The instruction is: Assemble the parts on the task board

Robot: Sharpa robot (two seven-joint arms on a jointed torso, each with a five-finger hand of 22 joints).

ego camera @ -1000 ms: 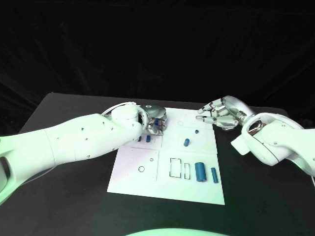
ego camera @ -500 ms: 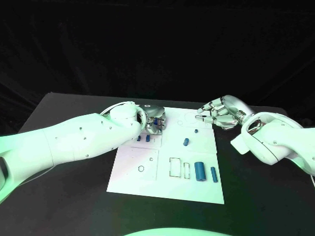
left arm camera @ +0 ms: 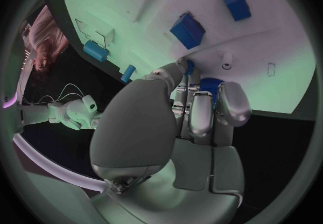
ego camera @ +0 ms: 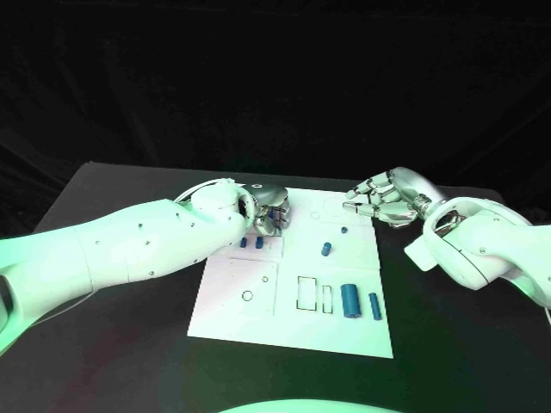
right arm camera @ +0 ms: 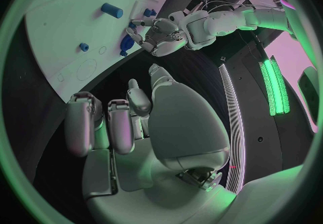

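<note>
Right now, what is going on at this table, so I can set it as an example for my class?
A robot is assembling small blue parts on a white task board. Its left hand is at the board's far edge, fingers curled round a blue ridged part. Its right hand hangs by the board's far right corner, holding nothing, fingers apart. More blue parts lie loose on the board, among them a large cylinder near the front.

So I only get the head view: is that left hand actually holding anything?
Observer: Yes. The left wrist view shows a blue ridged part between the left hand's fingertips.
Operator: And the right hand?
Observer: From the right wrist view, the right hand has nothing in it, its fingers loosely bent.
</note>
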